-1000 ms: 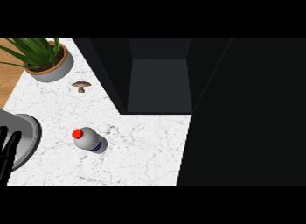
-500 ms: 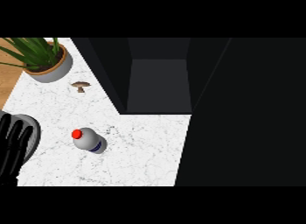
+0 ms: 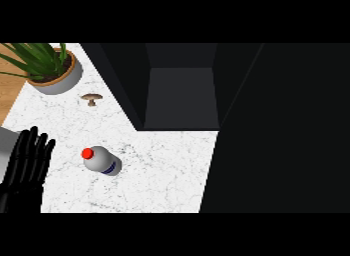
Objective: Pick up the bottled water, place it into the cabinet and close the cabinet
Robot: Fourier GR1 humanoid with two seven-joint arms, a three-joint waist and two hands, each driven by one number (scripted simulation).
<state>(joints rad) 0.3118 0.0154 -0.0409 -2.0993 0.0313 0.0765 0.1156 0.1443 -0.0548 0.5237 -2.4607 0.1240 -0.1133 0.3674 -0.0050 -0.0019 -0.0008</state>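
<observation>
Now the left hand (image 3: 24, 162) has its fingers straight and spread at the tabletop's (image 3: 163, 170) left edge, just beside the standing bottle (image 3: 102, 160), likely ready to grab it for the open cabinet (image 3: 182, 95).

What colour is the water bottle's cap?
Red, on the bottled water; it shows in the head view.

White marble counter (image 3: 163, 170), wood strip (image 3: 1, 85) at left, dark surrounds.
</observation>
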